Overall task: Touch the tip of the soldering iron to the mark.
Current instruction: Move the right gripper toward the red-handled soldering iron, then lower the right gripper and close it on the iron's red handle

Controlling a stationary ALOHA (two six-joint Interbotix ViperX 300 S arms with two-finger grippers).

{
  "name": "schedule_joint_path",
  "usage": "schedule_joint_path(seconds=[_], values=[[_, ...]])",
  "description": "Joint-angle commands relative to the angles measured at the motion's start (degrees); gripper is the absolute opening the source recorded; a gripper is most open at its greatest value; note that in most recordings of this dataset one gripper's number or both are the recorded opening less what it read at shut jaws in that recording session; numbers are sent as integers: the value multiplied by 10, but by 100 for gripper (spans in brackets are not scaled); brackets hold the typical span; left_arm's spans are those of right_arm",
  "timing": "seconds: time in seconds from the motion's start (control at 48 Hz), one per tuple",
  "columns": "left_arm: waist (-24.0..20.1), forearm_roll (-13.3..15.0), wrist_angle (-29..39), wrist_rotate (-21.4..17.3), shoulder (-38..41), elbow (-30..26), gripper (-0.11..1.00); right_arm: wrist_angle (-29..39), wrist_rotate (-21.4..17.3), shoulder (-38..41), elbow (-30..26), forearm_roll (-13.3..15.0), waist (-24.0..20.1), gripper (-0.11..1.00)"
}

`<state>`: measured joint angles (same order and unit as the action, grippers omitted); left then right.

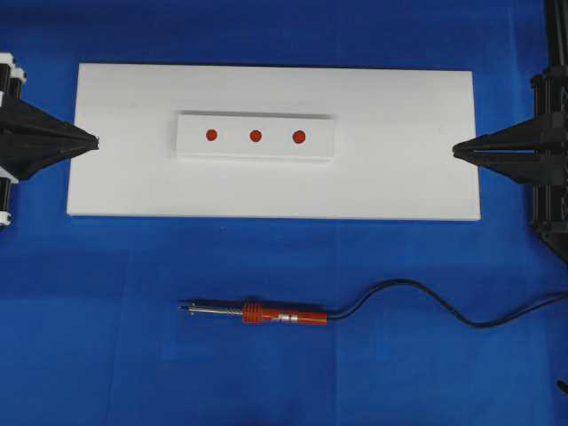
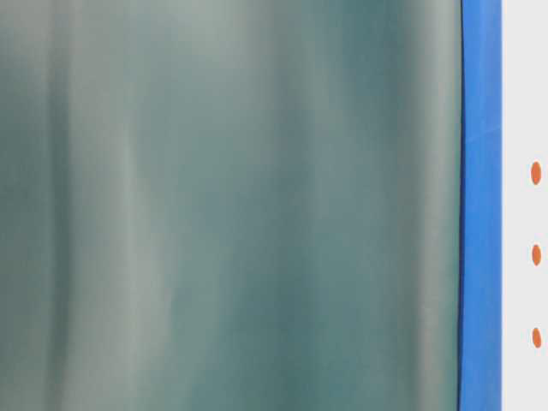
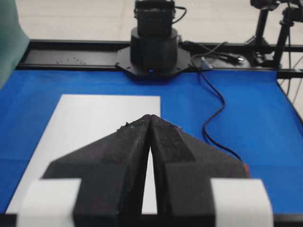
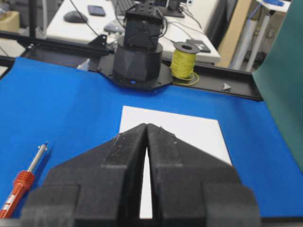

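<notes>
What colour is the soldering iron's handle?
Orange-red handle on the soldering iron, clearest in the overhead view.

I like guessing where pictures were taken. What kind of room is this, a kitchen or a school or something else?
Most likely a robotics lab or electronics workshop. A soldering iron lies on a blue-covered table, a spool of yellow wire sits behind it, and robot arm bases are bolted along the table's edge.

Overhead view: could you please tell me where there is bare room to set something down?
The white board is bare on both sides of the raised strip with three red dots. The blue cloth is free left of the soldering iron. Its cord crowds the front right.
</notes>
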<state>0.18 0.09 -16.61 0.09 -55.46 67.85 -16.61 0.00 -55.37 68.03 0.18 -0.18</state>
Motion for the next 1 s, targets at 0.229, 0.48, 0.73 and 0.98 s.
schedule_joint_path(seconds=[0.229,0.48,0.73,0.98], values=[[0,-3,1,1,3,-10,0,41,-6,54,-69,-4,-71,-6],[0,-2,0,1,4,-10,0,56,-57,165,-113,-16,-87,-5],[0,-3,0,1,3,-10,0,63,-124,299,-172,-16,-111,39],[0,-3,-3,1,3,-10,0,170,-164,439,-281,-16,-136,92]])
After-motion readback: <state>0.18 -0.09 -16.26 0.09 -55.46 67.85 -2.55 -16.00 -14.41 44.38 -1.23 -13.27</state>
